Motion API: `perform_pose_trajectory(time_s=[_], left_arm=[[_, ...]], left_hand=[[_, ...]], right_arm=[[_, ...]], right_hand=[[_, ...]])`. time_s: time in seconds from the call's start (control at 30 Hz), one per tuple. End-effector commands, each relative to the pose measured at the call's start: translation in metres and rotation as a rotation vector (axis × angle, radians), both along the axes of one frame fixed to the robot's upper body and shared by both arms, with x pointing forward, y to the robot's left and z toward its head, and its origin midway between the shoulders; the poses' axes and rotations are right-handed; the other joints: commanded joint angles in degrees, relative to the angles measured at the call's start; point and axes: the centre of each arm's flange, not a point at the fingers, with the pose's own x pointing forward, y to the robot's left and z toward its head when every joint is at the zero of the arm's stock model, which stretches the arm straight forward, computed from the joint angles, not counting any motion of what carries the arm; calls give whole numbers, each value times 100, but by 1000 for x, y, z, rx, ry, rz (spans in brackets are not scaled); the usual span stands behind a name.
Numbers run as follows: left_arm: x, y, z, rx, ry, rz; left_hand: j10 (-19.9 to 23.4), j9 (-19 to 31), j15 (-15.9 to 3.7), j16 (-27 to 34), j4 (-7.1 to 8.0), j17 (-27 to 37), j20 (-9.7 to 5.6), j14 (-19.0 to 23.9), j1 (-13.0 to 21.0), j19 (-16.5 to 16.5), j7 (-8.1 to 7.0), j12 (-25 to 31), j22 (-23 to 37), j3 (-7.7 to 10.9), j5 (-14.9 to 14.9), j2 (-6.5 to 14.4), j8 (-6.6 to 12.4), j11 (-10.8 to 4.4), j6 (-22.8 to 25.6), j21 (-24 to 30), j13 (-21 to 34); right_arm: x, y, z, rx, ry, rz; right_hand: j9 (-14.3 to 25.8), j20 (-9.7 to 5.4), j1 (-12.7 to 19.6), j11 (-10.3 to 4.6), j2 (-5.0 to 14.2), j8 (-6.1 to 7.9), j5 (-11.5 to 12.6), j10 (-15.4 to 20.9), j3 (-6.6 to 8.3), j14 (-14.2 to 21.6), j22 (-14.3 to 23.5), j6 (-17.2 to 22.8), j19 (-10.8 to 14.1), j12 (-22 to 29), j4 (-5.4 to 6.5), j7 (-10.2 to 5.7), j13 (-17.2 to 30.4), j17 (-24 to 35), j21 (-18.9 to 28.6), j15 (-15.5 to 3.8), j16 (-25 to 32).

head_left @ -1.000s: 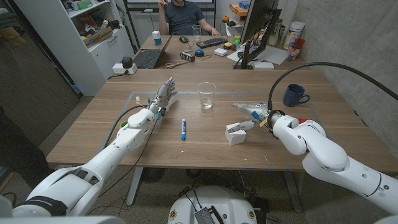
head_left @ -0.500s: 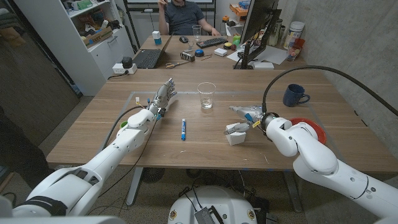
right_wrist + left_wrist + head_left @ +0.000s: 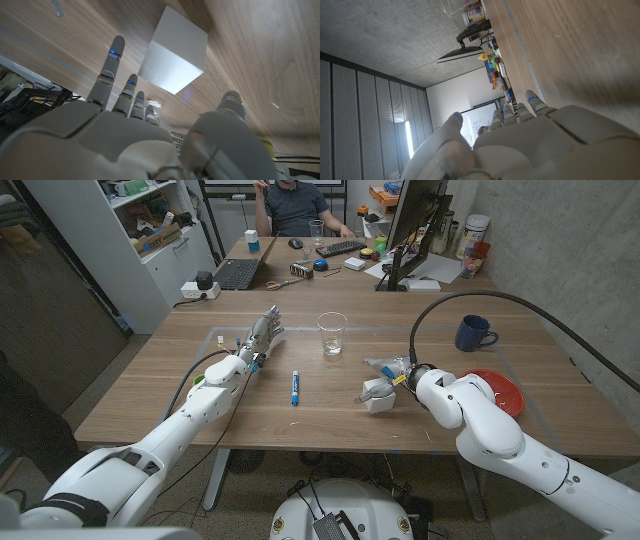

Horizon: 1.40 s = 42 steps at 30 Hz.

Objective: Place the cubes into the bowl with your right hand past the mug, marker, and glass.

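Note:
One white cube (image 3: 379, 400) sits on the wooden table, right of the blue marker (image 3: 296, 387). My right hand (image 3: 387, 374) hovers just over and behind the cube with its fingers spread and nothing in them. The right wrist view shows the cube (image 3: 174, 51) beyond the fingertips (image 3: 116, 48), with the thumb off to one side. The red bowl (image 3: 497, 391) lies to the right, partly behind my right forearm. A blue mug (image 3: 473, 333) stands at the back right and a clear glass (image 3: 332, 333) at the back middle. My left hand (image 3: 262, 336) holds nothing, its fingers straight.
A person sits at a cluttered desk (image 3: 300, 260) behind the table, with a laptop, keyboard and monitor on it. A black cable (image 3: 480, 298) arches over my right arm. Bare wood (image 3: 330, 420) lies between the marker and the near edge.
My right hand and forearm have moved left toward the cube, and more of the red bowl now shows. Cube, marker, glass, mug and left hand have stayed put.

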Motion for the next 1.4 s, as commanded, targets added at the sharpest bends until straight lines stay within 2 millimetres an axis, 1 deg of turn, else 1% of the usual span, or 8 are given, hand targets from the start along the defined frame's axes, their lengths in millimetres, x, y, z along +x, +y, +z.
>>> perform_pose_trajectory(time_s=[0.03,0.33,0.53,0.67,0.83,1.17,1.3,1.4], left_arm=[[3,3,0,1,4,2],[5,4,0,-5,6,1],[5,4,0,-7,3,5],[5,4,0,-12,5,8],[3,4,-1,-16,3,12],[0,2,1,-21,-8,17],[-1,1,1,-24,-13,17],[0,1,2,-22,-14,17]], left_hand=[[-59,34,5,23,-3,18,10,-55,-23,-21,-18,17,35,-17,43,-6,33,19,-45,-7,10],[-56,34,7,24,-3,18,21,-54,-22,-18,-26,19,35,-21,44,-4,31,24,-55,-9,10],[-70,34,6,23,-3,18,24,-57,-22,-27,-28,14,35,-25,44,-2,32,19,-57,-14,10],[-63,34,5,23,-3,18,18,-58,-22,-30,-25,17,35,-26,44,-1,33,14,-56,-17,10],[-66,34,3,25,-2,18,28,-56,-22,-31,-29,17,36,-29,44,0,32,14,-59,-18,10],[-60,34,8,26,-1,19,25,-54,-25,-24,-31,20,36,-35,45,1,35,16,-53,-18,10],[-64,34,10,26,2,19,31,-55,-29,-34,-30,19,36,-40,44,-1,36,24,-52,-22,11],[-60,34,8,26,3,20,29,-57,-32,-30,-29,20,37,-43,44,-3,38,23,-48,-21,11]], right_arm=[[6,12,-3,-42,62,8],[11,12,-1,-29,71,15],[16,13,-2,-32,82,17],[18,11,-2,-22,87,18],[20,8,0,5,108,25],[26,1,-2,38,108,34],[26,-4,0,91,79,72],[26,-6,1,123,48,104]], right_hand=[[32,-52,-66,26,37,46,66,-20,-98,125,5,-26,181,46,-2,-161,17,19,-53,-11,22],[31,-734,260,38,151,88,297,131,-346,785,51,41,1172,123,-53,-256,2,14,-67,-258,127],[32,-1464,787,-121,215,133,513,558,-536,1965,77,252,2062,219,-76,-302,-4,25,-35,-788,308],[35,-1781,1097,-198,283,187,606,742,-562,2374,92,473,2306,249,-102,-370,-4,35,-38,-1010,345],[69,-2249,2163,-481,546,427,820,936,-378,2687,131,1322,2358,254,-194,-627,2,69,-107,-1340,246],[252,-2388,3809,-816,1040,591,1021,1097,-101,3388,258,2076,2257,248,-180,-765,30,144,-77,-1372,254],[351,-2391,4693,-833,1485,642,930,1426,61,4055,277,2422,2312,327,-122,-831,39,196,137,-1384,352],[470,-2372,5127,-701,1577,922,724,1842,-23,4523,245,3264,2322,428,-61,-594,48,321,320,-1388,446]])
